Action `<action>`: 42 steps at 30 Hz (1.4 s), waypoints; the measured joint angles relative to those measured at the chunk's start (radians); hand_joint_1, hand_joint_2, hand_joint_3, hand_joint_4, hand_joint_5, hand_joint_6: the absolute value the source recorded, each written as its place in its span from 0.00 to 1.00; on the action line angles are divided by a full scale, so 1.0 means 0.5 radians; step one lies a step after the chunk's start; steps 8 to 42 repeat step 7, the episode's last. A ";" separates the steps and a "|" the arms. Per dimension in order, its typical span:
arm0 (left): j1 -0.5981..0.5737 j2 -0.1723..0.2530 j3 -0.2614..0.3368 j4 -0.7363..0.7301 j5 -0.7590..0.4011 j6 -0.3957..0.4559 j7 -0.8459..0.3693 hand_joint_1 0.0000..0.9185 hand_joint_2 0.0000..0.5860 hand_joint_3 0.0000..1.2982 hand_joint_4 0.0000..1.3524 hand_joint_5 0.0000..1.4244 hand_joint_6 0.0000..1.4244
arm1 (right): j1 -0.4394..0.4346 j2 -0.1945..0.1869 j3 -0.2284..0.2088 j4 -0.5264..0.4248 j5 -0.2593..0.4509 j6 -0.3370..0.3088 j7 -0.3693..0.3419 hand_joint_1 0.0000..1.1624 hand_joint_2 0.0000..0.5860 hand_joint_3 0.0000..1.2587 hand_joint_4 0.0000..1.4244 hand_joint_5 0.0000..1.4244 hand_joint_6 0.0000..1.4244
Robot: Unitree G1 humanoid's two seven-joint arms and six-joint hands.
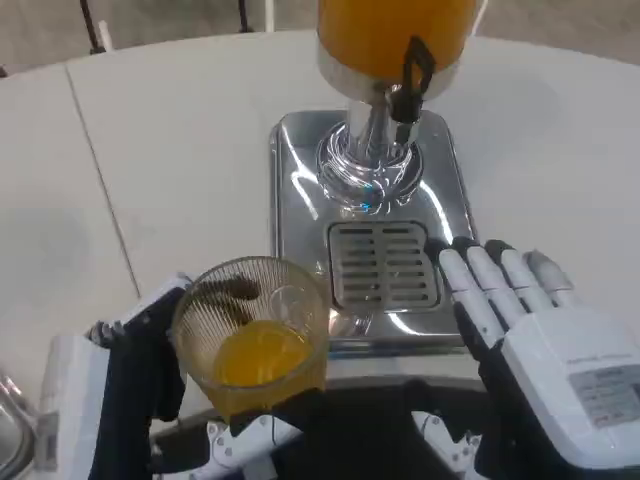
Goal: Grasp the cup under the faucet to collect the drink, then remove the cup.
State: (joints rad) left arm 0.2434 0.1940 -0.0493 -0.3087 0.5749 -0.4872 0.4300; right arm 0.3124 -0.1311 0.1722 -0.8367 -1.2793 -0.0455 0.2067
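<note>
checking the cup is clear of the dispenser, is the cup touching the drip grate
Apart. In the head view the cup, held by the left hand, sits left of the drip grate, with bare steel tray between them.
</note>
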 measured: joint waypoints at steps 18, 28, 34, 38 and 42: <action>0.003 -0.013 0.013 0.000 -0.005 -0.014 -0.032 0.65 0.14 0.91 0.95 1.00 1.00 | -0.056 0.004 -0.031 -0.003 0.008 0.009 0.056 0.31 0.83 0.00 0.00 0.00 0.00; 0.003 -0.013 0.013 0.000 -0.005 -0.014 -0.032 0.65 0.14 0.91 0.95 1.00 1.00 | -0.056 0.004 -0.031 -0.003 0.008 0.009 0.056 0.31 0.83 0.00 0.00 0.00 0.00; 0.003 -0.013 0.013 0.000 -0.005 -0.014 -0.032 0.65 0.14 0.91 0.95 1.00 1.00 | -0.056 0.004 -0.031 -0.003 0.008 0.009 0.056 0.31 0.83 0.00 0.00 0.00 0.00; 0.003 -0.013 0.013 0.000 -0.005 -0.014 -0.032 0.65 0.14 0.91 0.95 1.00 1.00 | -0.056 0.004 -0.031 -0.003 0.008 0.009 0.056 0.31 0.83 0.00 0.00 0.00 0.00; 0.003 -0.013 0.013 0.000 -0.005 -0.014 -0.032 0.65 0.14 0.91 0.95 1.00 1.00 | -0.056 0.004 -0.031 -0.003 0.008 0.009 0.056 0.31 0.83 0.00 0.00 0.00 0.00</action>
